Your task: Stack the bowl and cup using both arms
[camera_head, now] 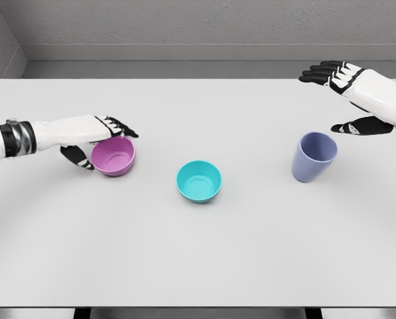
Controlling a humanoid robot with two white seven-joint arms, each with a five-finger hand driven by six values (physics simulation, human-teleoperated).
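A purple bowl point(114, 157) sits on the white table point(198, 252) at the left. My left hand point(98, 143) is at its far rim, fingers over the top and thumb low on the near-left side, not grasping it yet. A teal bowl point(199, 181) rests upright at the middle, untouched. A lavender cup point(313, 156) stands upright at the right. My right hand point(347, 100) hovers above and to the right of the cup, fingers spread wide and thumb pointing toward it, holding nothing.
The table's back edge point(198, 80) meets a grey floor strip and wall. The front edge point(198, 307) runs along the bottom of the view.
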